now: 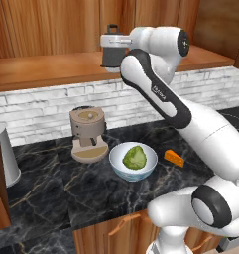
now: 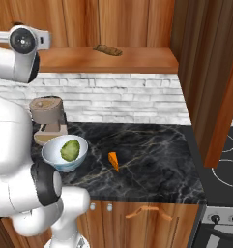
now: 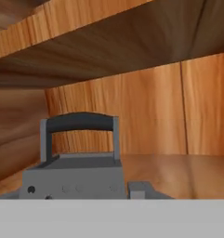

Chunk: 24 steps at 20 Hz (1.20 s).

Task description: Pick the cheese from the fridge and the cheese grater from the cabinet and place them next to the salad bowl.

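Observation:
The dark grey cheese grater [image 1: 111,55] stands on the wooden cabinet shelf [image 1: 46,67]. My gripper [image 1: 112,43] is at its upper part. In the hand view the cheese grater [image 3: 71,176] with its loop handle sits very close, and my gripper [image 3: 74,195] is open, with one fingertip [image 3: 141,189] just right of the grater's body and a small gap between them. The orange cheese [image 1: 174,158] wedge lies on the black counter right of the salad bowl [image 1: 115,159], which holds a green lettuce head. The cheese [image 2: 113,161] and the bowl [image 2: 48,154] also show from the right. The fridge is out of view.
A tan coffee machine [image 1: 88,131] stands just behind the bowl on the left. A grey container [image 1: 7,154] is at the counter's left end. A brown object [image 2: 107,50] lies further along the shelf. A stove [image 2: 226,155] sits right of a wooden wall panel.

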Motion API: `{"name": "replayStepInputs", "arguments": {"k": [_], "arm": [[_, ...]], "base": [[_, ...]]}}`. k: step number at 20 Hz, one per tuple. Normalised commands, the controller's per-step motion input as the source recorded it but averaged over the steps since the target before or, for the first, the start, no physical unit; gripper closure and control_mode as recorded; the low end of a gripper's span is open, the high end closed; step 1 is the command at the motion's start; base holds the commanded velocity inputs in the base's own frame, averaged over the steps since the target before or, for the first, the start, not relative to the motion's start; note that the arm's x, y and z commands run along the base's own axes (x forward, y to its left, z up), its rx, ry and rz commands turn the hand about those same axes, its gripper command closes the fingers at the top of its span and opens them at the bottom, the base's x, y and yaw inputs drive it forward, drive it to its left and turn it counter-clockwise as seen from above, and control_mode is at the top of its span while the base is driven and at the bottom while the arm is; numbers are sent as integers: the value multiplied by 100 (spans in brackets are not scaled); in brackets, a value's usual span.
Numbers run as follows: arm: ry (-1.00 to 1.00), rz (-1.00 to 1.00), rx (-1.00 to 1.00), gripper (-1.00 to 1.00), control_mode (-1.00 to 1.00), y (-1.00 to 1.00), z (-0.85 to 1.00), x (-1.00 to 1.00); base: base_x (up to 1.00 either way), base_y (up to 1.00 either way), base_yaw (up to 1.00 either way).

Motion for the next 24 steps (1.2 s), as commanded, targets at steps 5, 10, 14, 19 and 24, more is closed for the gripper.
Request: {"name": "replayStepInputs", "arguments": {"k": [5, 10, 14, 19, 24], "arm": [[1, 35, 0, 100, -100, 14, -8, -100], [-15, 29, 0, 100, -100, 25, -33, -100], [-11, 20, 0, 100, -100, 1, -24, -100], [-4, 18, 0, 100, -100, 0, -34, -91], [0, 11, 0, 100, -100, 0, -37, -80]], "base": [[0, 0, 0], [0, 0, 0], [0, 0, 0], [0, 0, 0], [0, 0, 0]]}}
